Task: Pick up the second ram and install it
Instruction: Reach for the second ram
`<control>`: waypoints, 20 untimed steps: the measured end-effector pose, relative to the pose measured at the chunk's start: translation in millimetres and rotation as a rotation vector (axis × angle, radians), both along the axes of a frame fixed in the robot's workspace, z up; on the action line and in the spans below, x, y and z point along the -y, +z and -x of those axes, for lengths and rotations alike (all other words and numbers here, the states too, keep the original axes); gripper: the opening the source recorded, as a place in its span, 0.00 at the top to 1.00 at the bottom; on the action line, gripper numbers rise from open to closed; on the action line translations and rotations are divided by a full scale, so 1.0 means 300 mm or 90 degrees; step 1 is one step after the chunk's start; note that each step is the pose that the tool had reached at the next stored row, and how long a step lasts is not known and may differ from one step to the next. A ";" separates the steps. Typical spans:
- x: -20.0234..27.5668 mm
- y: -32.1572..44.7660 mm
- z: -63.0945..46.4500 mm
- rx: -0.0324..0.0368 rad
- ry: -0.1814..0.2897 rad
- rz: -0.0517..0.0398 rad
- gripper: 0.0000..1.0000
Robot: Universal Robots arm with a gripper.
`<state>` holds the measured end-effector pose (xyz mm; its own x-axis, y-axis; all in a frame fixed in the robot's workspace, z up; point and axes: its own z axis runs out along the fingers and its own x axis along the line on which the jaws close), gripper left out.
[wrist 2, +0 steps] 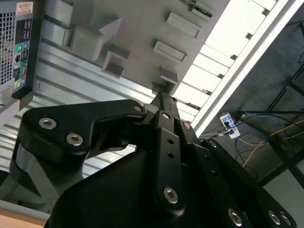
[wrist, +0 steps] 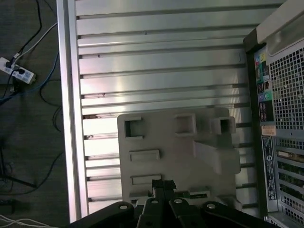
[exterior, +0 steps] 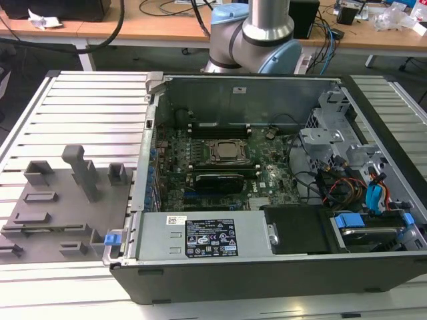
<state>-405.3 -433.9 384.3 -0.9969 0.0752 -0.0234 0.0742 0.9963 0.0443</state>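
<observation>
**A:** Where does your tool stand right now?

**B:** My tool (wrist: 160,184) hangs above the grey holder plate (wrist: 166,156), which lies on the worktop (wrist: 156,52) beside the open computer case (exterior: 267,283). In both wrist views its fingers look drawn together, with nothing between them.

**A:** And the second ram?

**B:** The second ram (wrist: 190,194) is the thin green strip standing in a slot at the plate's edge. In the first wrist view it is just beside my fingertips, but I am not touching it.

**A:** So what could go wrong from here?

**B:** Several things, I reckon. With the fingers together like this, I would land on the stick's top edge instead of straddling it, and pressing down could crack the board. It is also thin and narrow. A grip off its middle would tilt it in the slot, or let it slide out once lifted.

**A:** Anything around it?

**B:** The tall holder block (wrist: 216,154) stands near on the same plate, and my finger linkage is wide enough to clip it. I cannot tell whether the plate is fastened down. If it is loose, a snug slot might drag it up with the stick. A crooked hold would also bind at the motherboard (exterior: 220,167).
</observation>
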 end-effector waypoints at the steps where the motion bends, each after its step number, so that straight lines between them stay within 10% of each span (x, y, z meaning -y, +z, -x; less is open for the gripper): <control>1: 0.013 0.000 -0.001 0.0000 0.000 0.0000 0.89; 5: 0.047 0.000 -0.027 -0.0037 0.000 0.0016 0.89; 8: 0.052 -0.004 -0.089 -0.0163 0.000 0.0226 0.89; 20: 0.077 -0.008 -0.106 -0.0207 0.000 0.0231 0.89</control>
<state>-373.3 -456.9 381.9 -0.9972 0.0749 0.0064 0.0749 0.9972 0.0057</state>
